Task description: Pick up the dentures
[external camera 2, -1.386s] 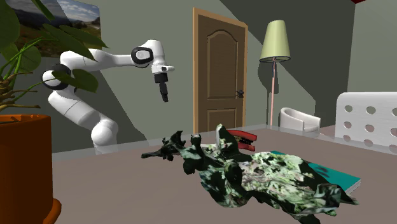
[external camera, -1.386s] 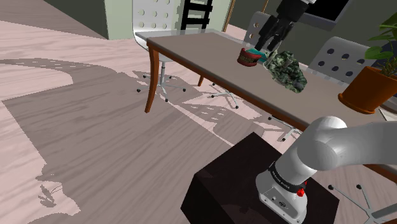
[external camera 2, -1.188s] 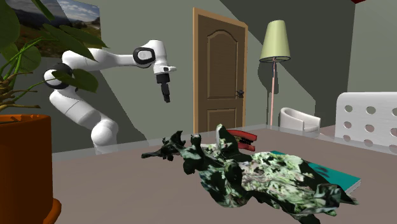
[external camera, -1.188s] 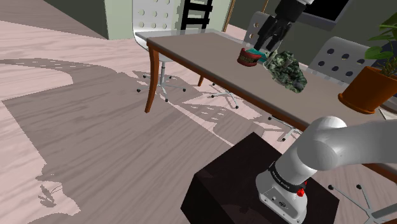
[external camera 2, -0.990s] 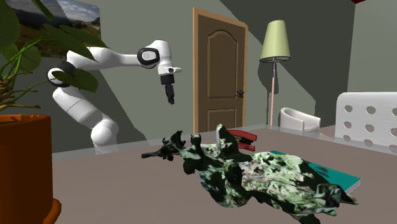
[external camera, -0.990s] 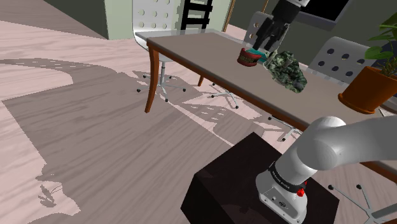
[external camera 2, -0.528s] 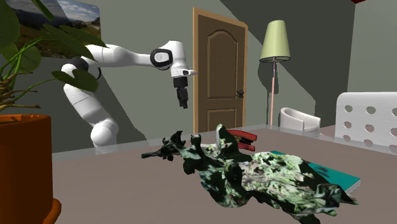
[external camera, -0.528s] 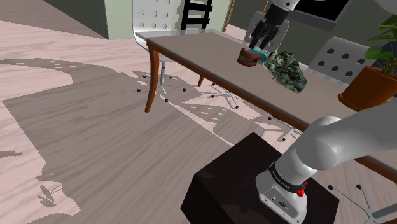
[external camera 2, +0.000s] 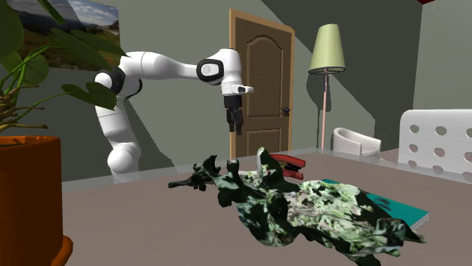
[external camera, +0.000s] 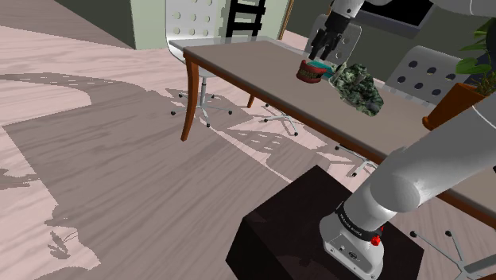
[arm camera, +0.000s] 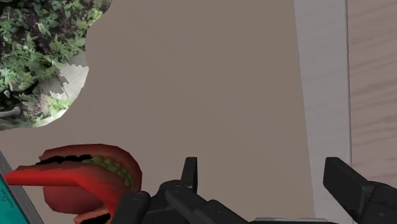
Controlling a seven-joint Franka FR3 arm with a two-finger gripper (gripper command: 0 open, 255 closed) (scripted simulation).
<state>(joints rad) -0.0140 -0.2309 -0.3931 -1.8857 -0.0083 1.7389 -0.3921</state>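
Red gums with a row of yellowish teeth make the dentures (arm camera: 83,181) easy to find: they lie on the brown table (arm camera: 203,76), toward the far side in the shoulder view, just beside a flat teal thing (external camera: 318,62), perhaps a book; whether the two touch I cannot tell. Near them, on the other side, lies a crumpled heap with a green and white pattern (external camera: 359,86). The gripper (arm camera: 263,170) hangs in the air above the table, close to the dentures but not over them. In the wrist view its two black fingers (arm camera: 189,170) stand well apart with only bare table between them, so it is open and holds nothing, and the dentures lie off to one side of the nearer finger. I judge that the step in hand is the approach, and the grasp is not yet begun. The next move, I think, calls for shifting the hand sideways until the dentures lie between the fingers, then going down carefully and closing on the red body, without pushing against the teal thing or the heap.
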